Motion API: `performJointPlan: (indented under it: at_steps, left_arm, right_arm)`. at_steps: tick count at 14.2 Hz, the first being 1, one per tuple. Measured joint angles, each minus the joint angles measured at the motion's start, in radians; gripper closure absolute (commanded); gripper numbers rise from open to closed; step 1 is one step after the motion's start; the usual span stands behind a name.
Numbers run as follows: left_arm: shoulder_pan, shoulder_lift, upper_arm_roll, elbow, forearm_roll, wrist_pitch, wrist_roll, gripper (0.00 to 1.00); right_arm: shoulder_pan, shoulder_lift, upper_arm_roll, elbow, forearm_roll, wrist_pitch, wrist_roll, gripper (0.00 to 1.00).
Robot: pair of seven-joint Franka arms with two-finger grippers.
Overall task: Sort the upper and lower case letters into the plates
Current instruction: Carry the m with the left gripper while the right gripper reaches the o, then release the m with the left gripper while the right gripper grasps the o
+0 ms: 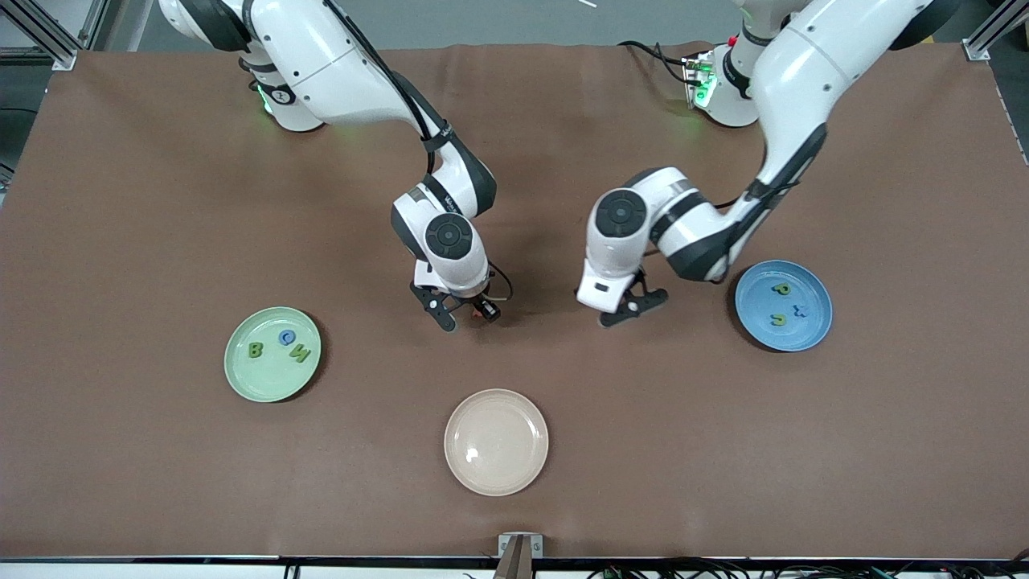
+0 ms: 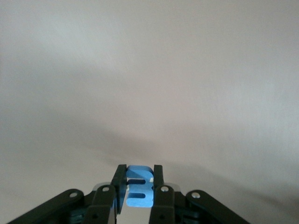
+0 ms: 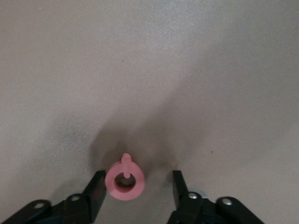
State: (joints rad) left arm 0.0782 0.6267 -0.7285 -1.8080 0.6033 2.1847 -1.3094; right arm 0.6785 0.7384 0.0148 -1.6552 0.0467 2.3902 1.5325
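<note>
Blue letter (image 2: 139, 187) clamped in left gripper (image 2: 139, 189), pink letter (image 3: 124, 179) between right gripper's (image 3: 138, 189) parted fingers

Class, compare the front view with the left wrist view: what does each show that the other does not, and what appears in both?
Only the front view shows the mint green plate, the blue plate, each holding three letters, the empty cream-beige plate, and the right hand low over the table. Only the left wrist view shows the blue letter pinched between the left hand's fingers. Both show the left hand and the brown table.
</note>
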Motion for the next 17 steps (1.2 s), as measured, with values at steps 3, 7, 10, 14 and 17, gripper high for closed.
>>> performJointPlan:
  at_steps: [3, 7, 10, 14, 17]
  left_arm:
    - [0.227, -0.023, -0.104, -0.009, -0.006, -0.016, 0.169, 0.94]
    - [0.425, -0.024, -0.143, -0.059, -0.007, -0.027, 0.396, 0.94]
    - [0.538, -0.028, -0.161, -0.12, -0.004, -0.027, 0.554, 0.94]
    - [0.683, -0.033, -0.206, -0.217, 0.063, 0.009, 0.656, 0.93]
    - [0.719, -0.033, -0.208, -0.281, 0.115, 0.064, 0.678, 0.93]
  right_arm:
    - [0.0, 0.002, -0.001, 0.001, 0.0, 0.008, 0.002, 0.68]
    - [-0.001, 0.002, -0.006, 0.007, 0.001, 0.011, 0.002, 0.99]
    - [-0.018, 0.001, -0.021, 0.013, 0.0, -0.003, -0.033, 1.0]
    - [-0.149, -0.077, -0.029, 0.033, 0.001, -0.145, -0.282, 1.0]
    - [-0.252, -0.167, -0.03, -0.019, 0.004, -0.19, -0.491, 1.0]
